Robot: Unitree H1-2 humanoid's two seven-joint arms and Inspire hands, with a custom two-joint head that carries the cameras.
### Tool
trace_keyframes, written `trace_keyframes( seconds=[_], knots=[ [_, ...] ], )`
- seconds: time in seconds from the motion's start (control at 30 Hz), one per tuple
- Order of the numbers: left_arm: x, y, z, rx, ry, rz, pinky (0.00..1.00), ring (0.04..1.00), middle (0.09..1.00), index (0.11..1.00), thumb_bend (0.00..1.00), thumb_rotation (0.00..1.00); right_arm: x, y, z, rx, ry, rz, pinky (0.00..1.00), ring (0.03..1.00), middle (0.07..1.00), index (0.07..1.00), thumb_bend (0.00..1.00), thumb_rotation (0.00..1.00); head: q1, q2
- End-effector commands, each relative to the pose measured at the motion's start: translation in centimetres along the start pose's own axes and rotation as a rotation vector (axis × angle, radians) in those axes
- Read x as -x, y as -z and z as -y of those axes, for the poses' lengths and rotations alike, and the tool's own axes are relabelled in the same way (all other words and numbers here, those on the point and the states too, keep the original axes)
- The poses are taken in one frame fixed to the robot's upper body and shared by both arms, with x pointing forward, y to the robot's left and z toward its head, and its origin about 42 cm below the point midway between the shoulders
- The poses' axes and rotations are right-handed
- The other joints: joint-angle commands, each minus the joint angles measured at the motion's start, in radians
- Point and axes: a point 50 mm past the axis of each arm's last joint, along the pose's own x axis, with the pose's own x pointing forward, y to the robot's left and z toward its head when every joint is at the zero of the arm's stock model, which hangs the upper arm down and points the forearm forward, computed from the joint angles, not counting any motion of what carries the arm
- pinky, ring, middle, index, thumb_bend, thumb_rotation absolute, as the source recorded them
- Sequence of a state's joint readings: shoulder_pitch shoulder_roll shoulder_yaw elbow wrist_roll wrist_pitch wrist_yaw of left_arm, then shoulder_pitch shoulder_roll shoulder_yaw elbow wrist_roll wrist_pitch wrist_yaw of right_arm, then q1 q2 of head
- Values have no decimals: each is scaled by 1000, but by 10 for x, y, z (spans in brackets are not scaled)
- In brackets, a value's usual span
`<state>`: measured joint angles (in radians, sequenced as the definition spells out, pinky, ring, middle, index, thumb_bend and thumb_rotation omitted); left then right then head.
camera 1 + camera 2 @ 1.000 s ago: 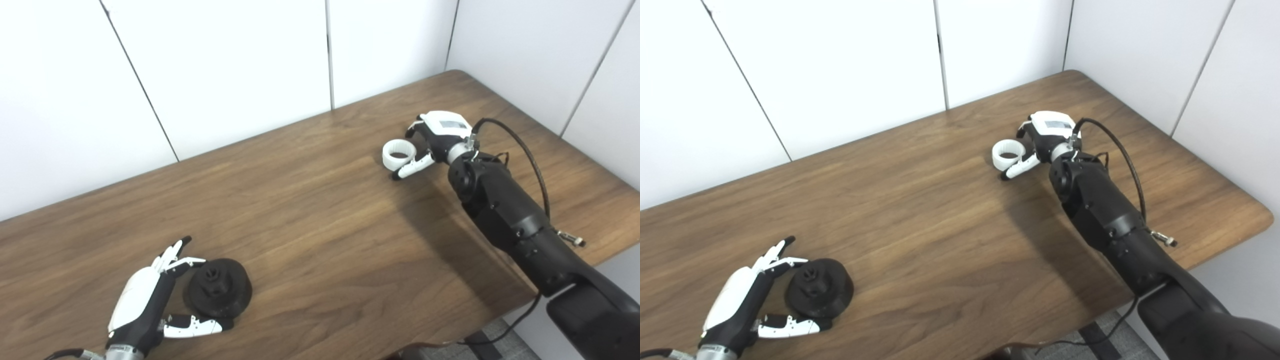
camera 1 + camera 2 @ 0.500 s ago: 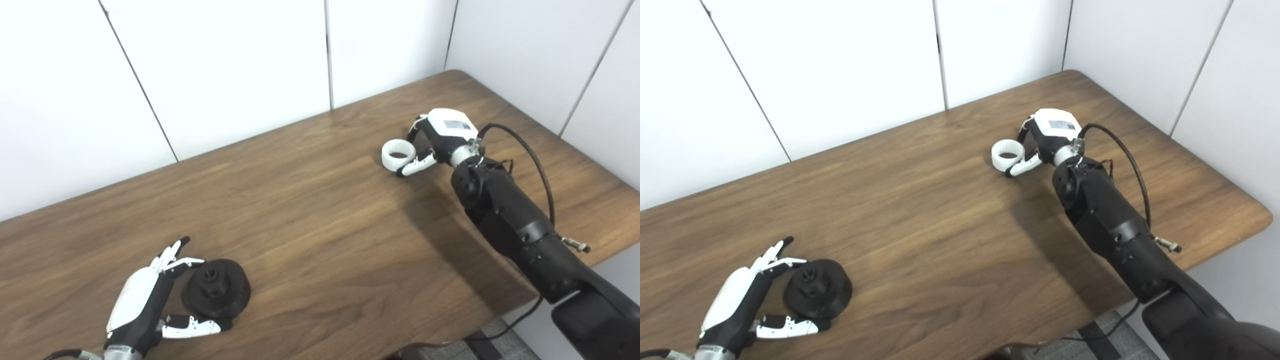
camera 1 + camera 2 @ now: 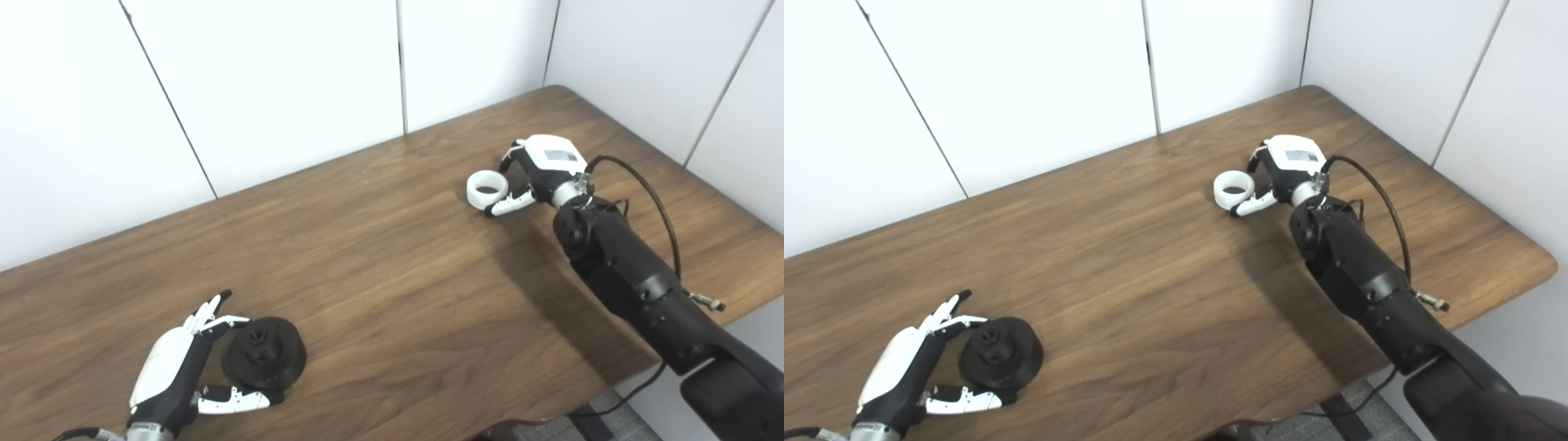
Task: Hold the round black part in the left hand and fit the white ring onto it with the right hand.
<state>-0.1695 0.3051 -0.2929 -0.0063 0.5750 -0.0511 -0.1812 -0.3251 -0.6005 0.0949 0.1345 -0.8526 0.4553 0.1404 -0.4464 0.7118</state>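
Lying flat near the front left of the wooden surface (image 3: 392, 269): round black part (image 3: 264, 360), cupped by the left hand (image 3: 177, 373), thumb below, fingers beside, grip closed on it. Far right, white ring (image 3: 487, 189) on the surface, flanked by the open right hand (image 3: 539, 171), thumb just beside it.

Wooden table (image 3: 392, 275) in front of me: black part (image 3: 264, 360) near my edge, white ring (image 3: 487, 188) well apart, toward the far corner.
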Motion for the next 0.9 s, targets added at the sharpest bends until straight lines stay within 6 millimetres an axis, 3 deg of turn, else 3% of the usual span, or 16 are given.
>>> trace_keyframes(
  seconds=[0.0, 0.23, 0.47, 0.63, 0.87],
  knots=[
    [-3, -5, -13, -36, -29, 19, 1000, 1000, 1000, 633, 944, 299, -4, 0, 12, 28, -1, -4, 834, 925, 959, 816, 894, 424, 4, 2],
    [-4, -4, -13, -42, -29, 19, 1000, 1000, 1000, 631, 945, 316, -4, -1, 11, 48, -35, -4, 792, 934, 984, 878, 923, 458, 5, 4],
    [-5, -4, -15, -40, -30, 19, 1000, 1000, 1000, 631, 953, 319, -5, -3, 10, 49, -51, -9, 825, 944, 987, 860, 914, 449, 5, 5],
    [-6, -5, -15, -46, -31, 21, 1000, 1000, 1000, 629, 949, 313, -5, -5, 10, 46, -50, -4, 797, 932, 984, 845, 915, 433, 11, 7],
    [-7, -5, -16, -48, -32, 19, 1000, 1000, 1000, 630, 953, 322, -5, -9, 13, 51, -64, 10, 856, 943, 989, 845, 907, 451, 12, 10]
  ],
)
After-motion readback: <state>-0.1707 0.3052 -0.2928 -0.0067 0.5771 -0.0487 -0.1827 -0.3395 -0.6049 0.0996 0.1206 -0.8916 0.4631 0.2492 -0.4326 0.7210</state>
